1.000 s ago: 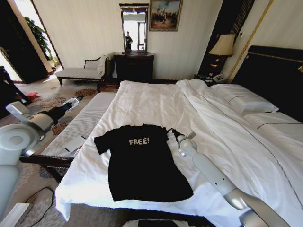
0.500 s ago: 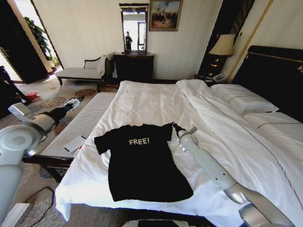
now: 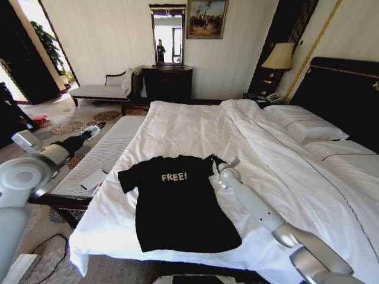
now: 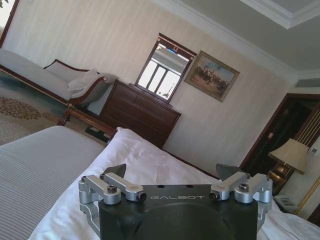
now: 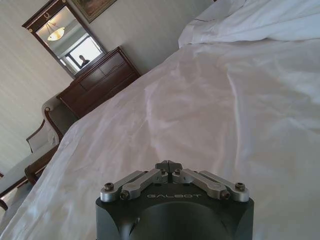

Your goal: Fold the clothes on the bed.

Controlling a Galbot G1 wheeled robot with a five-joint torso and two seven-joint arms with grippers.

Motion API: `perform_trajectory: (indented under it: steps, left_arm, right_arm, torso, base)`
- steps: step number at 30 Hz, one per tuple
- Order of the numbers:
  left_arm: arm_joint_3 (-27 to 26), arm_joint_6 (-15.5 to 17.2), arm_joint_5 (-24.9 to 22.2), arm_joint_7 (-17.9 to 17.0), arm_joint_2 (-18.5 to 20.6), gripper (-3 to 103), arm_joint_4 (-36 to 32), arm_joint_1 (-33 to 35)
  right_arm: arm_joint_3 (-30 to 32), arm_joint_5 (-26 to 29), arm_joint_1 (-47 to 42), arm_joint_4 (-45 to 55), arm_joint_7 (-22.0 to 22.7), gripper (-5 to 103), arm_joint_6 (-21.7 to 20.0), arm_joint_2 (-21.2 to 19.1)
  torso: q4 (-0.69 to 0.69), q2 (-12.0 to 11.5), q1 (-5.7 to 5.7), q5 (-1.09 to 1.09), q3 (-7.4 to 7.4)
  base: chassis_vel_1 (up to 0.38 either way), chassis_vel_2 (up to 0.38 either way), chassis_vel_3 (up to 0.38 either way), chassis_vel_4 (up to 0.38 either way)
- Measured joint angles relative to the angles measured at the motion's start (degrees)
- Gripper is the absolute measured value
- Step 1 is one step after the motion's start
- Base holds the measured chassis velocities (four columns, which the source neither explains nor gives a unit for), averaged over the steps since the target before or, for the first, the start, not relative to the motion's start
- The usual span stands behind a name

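Note:
The black T-shirt [image 3: 177,204] with white "FREE!" lettering lies flat, chest up, near the foot edge of the bed [image 3: 189,127]. My right gripper [image 3: 212,158] is at the shirt's right sleeve, by the shoulder, and the sleeve's edge looks lifted at its tips. In the right wrist view that gripper [image 5: 169,165] has its fingers closed together over the white sheet. The fabric itself is hidden below the gripper body. My left gripper [image 3: 95,127] hangs over the bench beside the bed, away from the shirt. In the left wrist view it [image 4: 172,172] stands open and holds nothing.
A white-cushioned bench [image 3: 109,151] runs along the bed's left side with a flat white item [image 3: 93,179] on it. Pillows [image 3: 302,121] and a dark headboard [image 3: 349,94] are at the right. A dresser [image 3: 167,83] and a chaise [image 3: 100,89] stand at the far wall.
My right gripper has moved up and then leftward toward the shirt's collar side, taking the right sleeve's edge with it. The left arm has barely moved.

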Motion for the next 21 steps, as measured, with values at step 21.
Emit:
perform_trajectory:
  steps: [21]
  left_arm:
    - [0.0, 0.1, 0.0, 0.0, -0.3, 100, -1.8, 0.7]
  right_arm:
    - [5.7, -3.1, -4.0, 3.3, 3.9, 25, 0.5, -4.7]
  torso:
    - [0.0, 0.0, 0.0, 0.0, -0.01]
  base:
    - [0.0, 0.0, 0.0, 0.0]
